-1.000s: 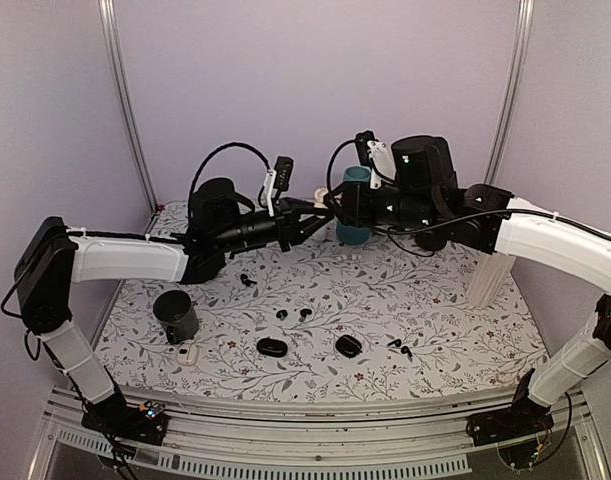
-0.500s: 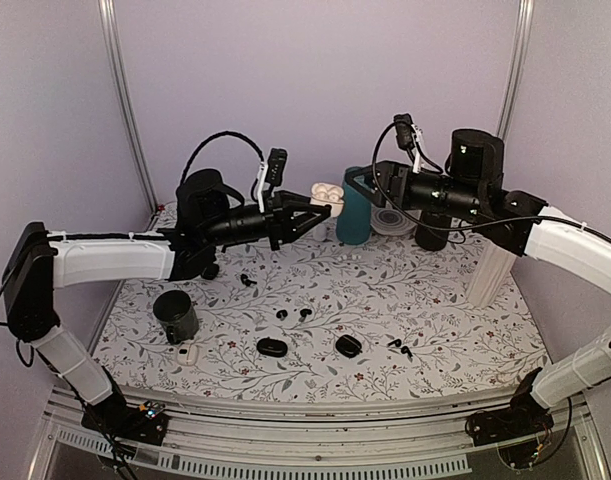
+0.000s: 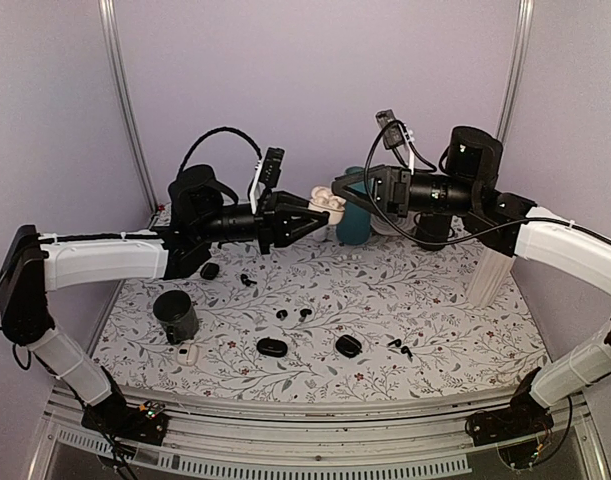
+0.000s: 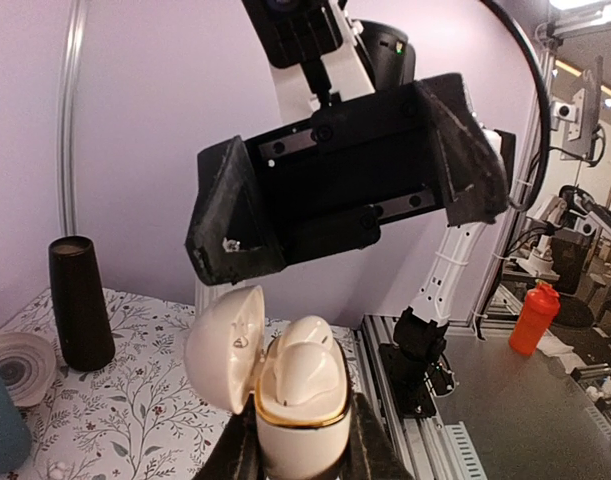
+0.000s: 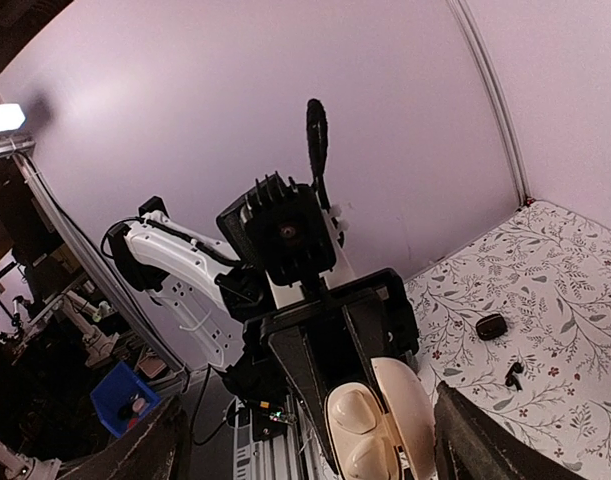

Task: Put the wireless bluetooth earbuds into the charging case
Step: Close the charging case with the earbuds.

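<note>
My left gripper [image 3: 310, 212] is shut on a cream charging case [image 3: 326, 202], held in the air above the back of the table. In the left wrist view the case [image 4: 300, 385] stands upright between my fingers, its lid [image 4: 223, 345] hinged open to the left, with two white earbuds seated inside. My right gripper [image 3: 345, 192] is open and empty, facing the case from just beyond it; it fills the top of the left wrist view [image 4: 345, 190]. Tiny black earbuds [image 3: 282, 314] [image 3: 305, 313] lie on the floral table, with others at the left [image 3: 247, 279] and right [image 3: 397, 346].
Black pebble cases lie on the table [image 3: 270, 347] [image 3: 348, 345] [image 3: 210, 270]. A black cup [image 3: 176, 315] and a small white case [image 3: 188, 355] sit front left. A teal bottle [image 3: 355, 222], a black cone [image 3: 430, 232] and a white post [image 3: 488, 272] stand at the back right.
My right gripper pulled back to the right, then came left again towards the case with its jaws open. My left gripper kept hold of the case and moved a little up and to the side.
</note>
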You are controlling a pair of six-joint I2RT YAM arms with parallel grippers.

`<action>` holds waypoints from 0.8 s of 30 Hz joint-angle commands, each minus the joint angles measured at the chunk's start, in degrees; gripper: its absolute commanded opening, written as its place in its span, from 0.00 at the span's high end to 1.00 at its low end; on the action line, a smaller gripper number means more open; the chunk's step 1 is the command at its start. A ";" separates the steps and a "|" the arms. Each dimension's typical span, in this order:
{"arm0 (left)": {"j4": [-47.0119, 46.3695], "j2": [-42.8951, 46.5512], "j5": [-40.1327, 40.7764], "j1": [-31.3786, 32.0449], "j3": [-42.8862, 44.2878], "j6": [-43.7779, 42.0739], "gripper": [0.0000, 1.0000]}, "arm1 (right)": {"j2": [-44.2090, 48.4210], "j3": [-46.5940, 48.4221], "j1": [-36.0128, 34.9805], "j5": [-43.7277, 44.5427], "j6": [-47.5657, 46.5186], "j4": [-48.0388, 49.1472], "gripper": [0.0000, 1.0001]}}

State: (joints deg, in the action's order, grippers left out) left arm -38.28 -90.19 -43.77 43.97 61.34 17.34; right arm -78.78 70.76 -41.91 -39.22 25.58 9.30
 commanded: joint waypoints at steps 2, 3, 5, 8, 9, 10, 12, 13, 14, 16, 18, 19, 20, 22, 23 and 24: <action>-1.60 1.55 -1.90 -0.02 1.06 0.66 1.00 | -1.58 -0.54 0.25 -4.70 1.59 3.38 0.16; -1.69 1.52 -1.93 0.00 1.08 0.75 1.00 | -1.84 -0.54 0.24 -4.94 1.73 3.44 0.16; -1.84 1.36 -1.85 -0.02 1.07 1.02 1.00 | -2.49 -0.54 0.21 -5.82 2.24 3.80 0.16; -2.44 1.25 -1.47 0.05 0.98 1.49 1.00 | -3.19 -0.73 0.21 -7.19 2.90 4.58 0.16; -2.30 1.17 -1.15 -0.01 1.06 1.59 1.00 | -3.20 -0.86 0.24 -7.82 3.21 5.11 0.16; -1.96 1.08 -0.72 -0.04 1.08 1.59 1.00 | -3.25 -0.91 0.25 -8.33 3.35 5.52 0.16; -2.02 0.92 -0.17 -0.06 0.99 1.63 1.00 | -3.33 -0.89 0.25 -8.85 3.50 5.60 0.16; -2.06 0.85 0.18 -0.08 0.98 1.64 1.00 | -3.38 -0.89 0.21 -9.09 3.51 5.56 0.16; -1.96 0.69 0.70 -0.13 1.02 1.72 1.00 | -3.36 -0.83 0.22 -9.46 3.44 5.62 0.16; -1.25 0.36 1.45 -0.26 1.29 1.86 1.00 | -3.20 -0.89 0.25 -9.83 3.26 5.72 0.16; -0.75 -0.08 2.28 -0.35 1.56 2.05 1.00 | -3.09 -0.89 0.24 -10.44 3.18 5.81 0.16; -0.69 -0.29 2.48 -0.40 1.66 2.34 1.00 | -2.97 -0.89 0.25 -10.70 3.12 5.82 0.16; -0.66 -0.52 2.79 -0.46 1.69 2.65 1.00 | -2.95 -0.89 0.24 -11.03 3.08 5.88 0.16; -0.63 -0.80 3.06 -0.73 1.77 3.18 1.00 | -2.63 -1.04 0.25 -11.17 2.92 5.90 0.16; -0.65 -0.90 3.14 -0.78 1.83 3.40 1.00 | -2.40 -1.06 0.24 -10.98 2.78 5.98 0.16; -0.66 -0.97 3.12 -0.84 1.89 3.54 1.00 | -2.11 -1.06 0.24 -10.68 2.59 5.96 0.16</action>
State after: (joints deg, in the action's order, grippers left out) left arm -38.13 -90.15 -42.83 43.66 61.34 19.59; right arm -81.67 70.70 -41.23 -47.44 28.08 14.85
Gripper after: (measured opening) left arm 0.201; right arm 0.842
